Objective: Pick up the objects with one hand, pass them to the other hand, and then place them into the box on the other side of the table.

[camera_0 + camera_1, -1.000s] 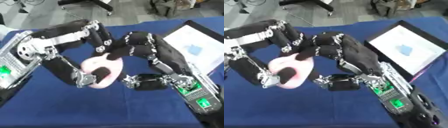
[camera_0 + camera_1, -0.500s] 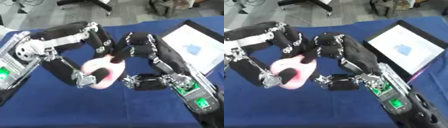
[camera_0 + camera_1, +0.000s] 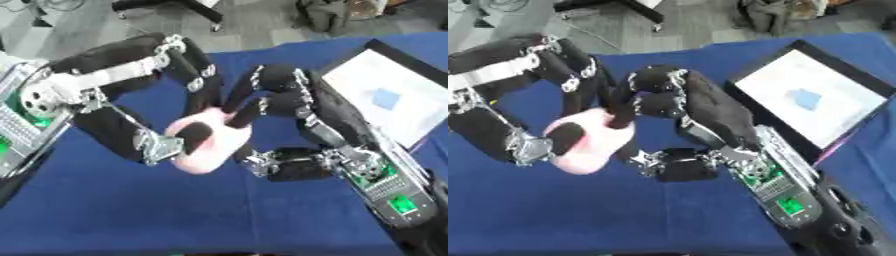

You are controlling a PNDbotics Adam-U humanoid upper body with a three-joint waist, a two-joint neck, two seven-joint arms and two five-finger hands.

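I am mid-handover above the blue worktop [image 3: 114, 210]. The pink thing [image 3: 210, 142], soft-looking and rounded, is off the surface and sits between my two robot hands near the middle of the scene. My left robot hand [image 3: 166, 137] has its fingers and thumb curled round it from the left and above. My right robot hand [image 3: 262, 97] reaches in from the right with its fingers bent over the pink thing's upper edge, touching it, so both seem to have hold of it at once; I cannot tell which one carries the weight. So the pick-up looks done and the pass is under way but not finished. The box [image 3: 811, 100], a dark-rimmed tray with a pale floor and a small blue thing [image 3: 805, 99] already in it, lies on my right, well apart from the hands. Left to do, as I judge it: release with the left, carry across, and set the pink thing in the box.
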